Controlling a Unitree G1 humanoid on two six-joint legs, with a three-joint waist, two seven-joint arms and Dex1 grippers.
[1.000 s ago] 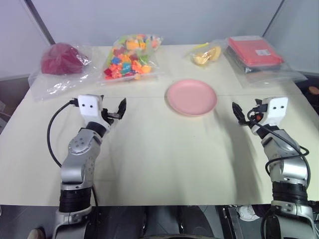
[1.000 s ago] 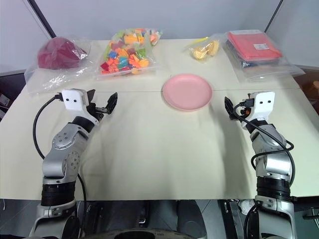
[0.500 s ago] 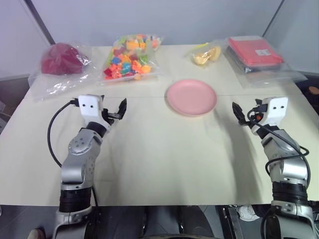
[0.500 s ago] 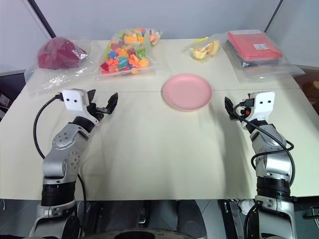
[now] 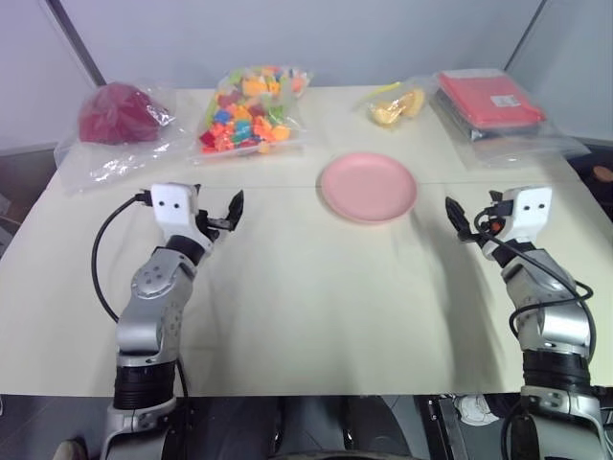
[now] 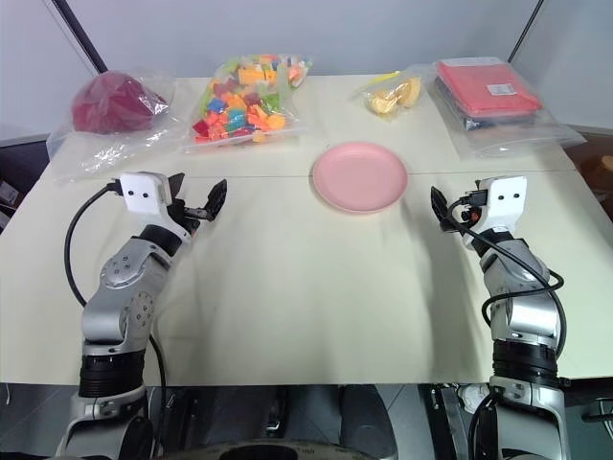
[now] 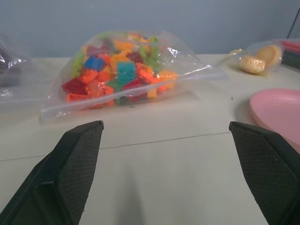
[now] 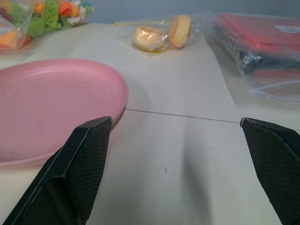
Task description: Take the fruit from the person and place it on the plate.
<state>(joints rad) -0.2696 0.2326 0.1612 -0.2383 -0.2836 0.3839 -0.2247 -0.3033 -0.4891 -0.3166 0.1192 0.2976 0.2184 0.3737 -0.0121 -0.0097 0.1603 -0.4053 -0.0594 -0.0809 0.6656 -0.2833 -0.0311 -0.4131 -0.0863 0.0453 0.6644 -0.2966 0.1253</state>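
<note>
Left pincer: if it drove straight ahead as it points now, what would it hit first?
Likely the clear plastic bag of colourful toy bricks, dead ahead between the open left pincer's fingers; bare table before it.

Each arm is silver metal with black joint bands. A white box sits behind each black-fingered claw: left claw [image 5: 233,210], right claw [image 5: 453,218]. A black cable loops behind each box.

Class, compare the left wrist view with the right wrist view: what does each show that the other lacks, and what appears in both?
Left wrist view alone: the whole bag of coloured bricks lying on the table, seen between the open left end effector fingers.

Right wrist view alone: the red packet in plastic, framed by the open right end effector.

Both: the pink plate, with nothing on it, the small bag of pale yellow pieces and the cream table.
</note>
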